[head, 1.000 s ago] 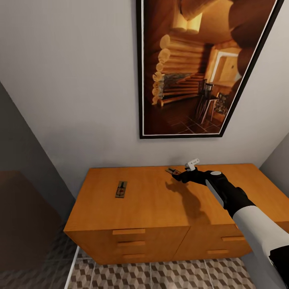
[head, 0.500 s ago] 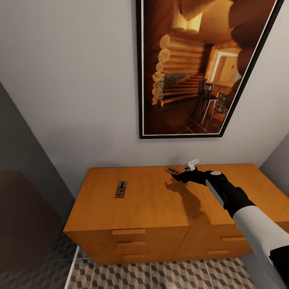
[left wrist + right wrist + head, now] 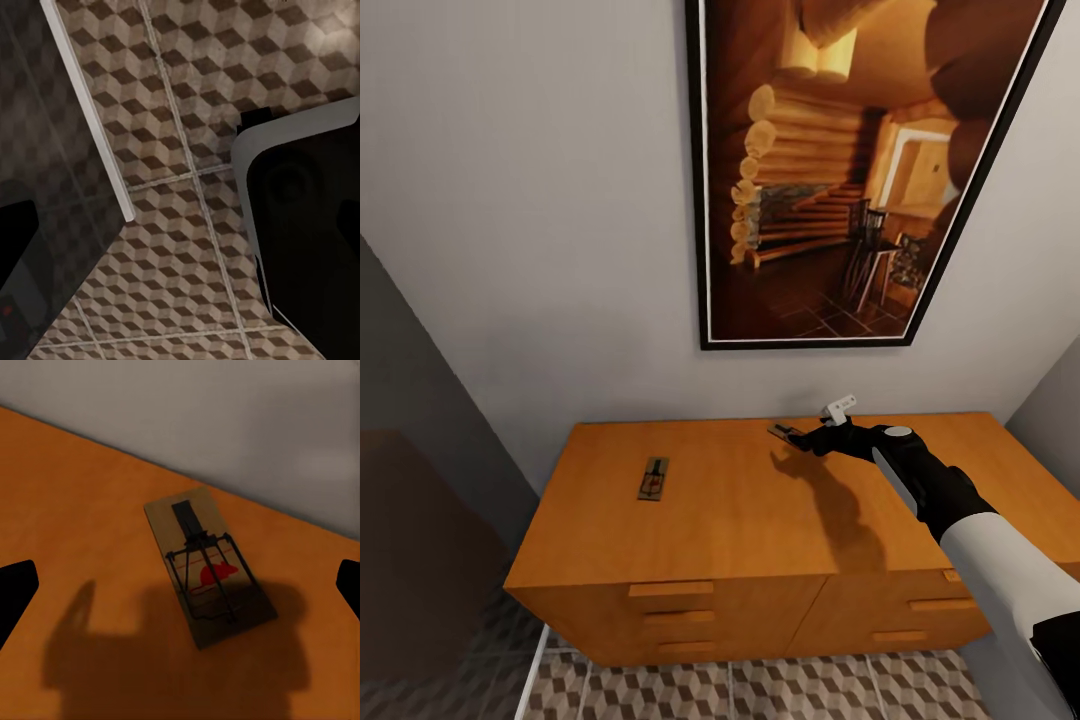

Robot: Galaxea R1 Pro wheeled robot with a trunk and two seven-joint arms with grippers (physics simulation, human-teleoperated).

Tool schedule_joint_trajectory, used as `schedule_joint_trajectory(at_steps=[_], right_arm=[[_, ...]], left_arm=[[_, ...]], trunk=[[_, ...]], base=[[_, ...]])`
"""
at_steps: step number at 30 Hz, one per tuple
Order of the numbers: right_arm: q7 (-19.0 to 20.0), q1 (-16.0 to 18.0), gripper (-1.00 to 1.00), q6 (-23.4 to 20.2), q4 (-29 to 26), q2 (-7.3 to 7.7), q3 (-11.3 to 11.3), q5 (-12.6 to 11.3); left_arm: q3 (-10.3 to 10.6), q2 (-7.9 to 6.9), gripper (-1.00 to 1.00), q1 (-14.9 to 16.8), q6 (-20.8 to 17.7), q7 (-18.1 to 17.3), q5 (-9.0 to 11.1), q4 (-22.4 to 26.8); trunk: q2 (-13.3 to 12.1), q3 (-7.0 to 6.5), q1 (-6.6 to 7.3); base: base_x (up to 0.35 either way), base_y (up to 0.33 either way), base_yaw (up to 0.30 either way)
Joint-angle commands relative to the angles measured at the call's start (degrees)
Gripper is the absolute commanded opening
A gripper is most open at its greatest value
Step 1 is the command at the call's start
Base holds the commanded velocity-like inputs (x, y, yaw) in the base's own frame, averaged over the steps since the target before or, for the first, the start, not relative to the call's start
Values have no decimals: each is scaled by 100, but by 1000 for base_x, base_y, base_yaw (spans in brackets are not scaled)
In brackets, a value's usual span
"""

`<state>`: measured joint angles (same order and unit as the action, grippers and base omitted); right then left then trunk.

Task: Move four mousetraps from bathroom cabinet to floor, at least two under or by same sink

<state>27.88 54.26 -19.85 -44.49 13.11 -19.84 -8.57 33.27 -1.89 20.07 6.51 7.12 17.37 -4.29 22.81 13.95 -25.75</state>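
Orange-brown cabinet [image 3: 740, 520] at frame centre carries two mousetraps: one [image 3: 652, 479] left of centre, another [image 3: 784, 432] just ahead of the right gripper [image 3: 812, 440]. Right wrist view adds detail: jaws spread wide, mousetrap [image 3: 208, 574] lying flat between them. Left wrist view: patterned bathroom floor [image 3: 172, 120]; left jaws' state unclear.

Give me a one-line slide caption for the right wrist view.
Open right gripper hovers over a mousetrap lying flat on the cabinet top near the wall.

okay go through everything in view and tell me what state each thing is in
Right gripper: open, above the far mousetrap, not touching.
Far mousetrap: flat on the cabinet top.
Near mousetrap: flat on cabinet top, untouched.
Cabinet: drawers shut.
Left gripper: state unclear.
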Motion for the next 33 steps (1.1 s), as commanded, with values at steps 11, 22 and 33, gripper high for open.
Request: schedule_joint_trajectory(at_steps=[11,22,33], right_arm=[[-11,6,100,-44,-7,7,-20,-58],[-11,6,100,-45,-7,7,-20,-58],[-11,6,100,-45,-7,7,-20,-58]], left_arm=[[48,5,100,6,35,0,47,-19],[48,5,100,6,35,0,47,-19],[48,5,100,6,35,0,47,-19]], trunk=[[11,11,-3],[11,11,-3],[11,67,-3]], base=[[2,-2,0],[0,0,0],[0,0,0]])
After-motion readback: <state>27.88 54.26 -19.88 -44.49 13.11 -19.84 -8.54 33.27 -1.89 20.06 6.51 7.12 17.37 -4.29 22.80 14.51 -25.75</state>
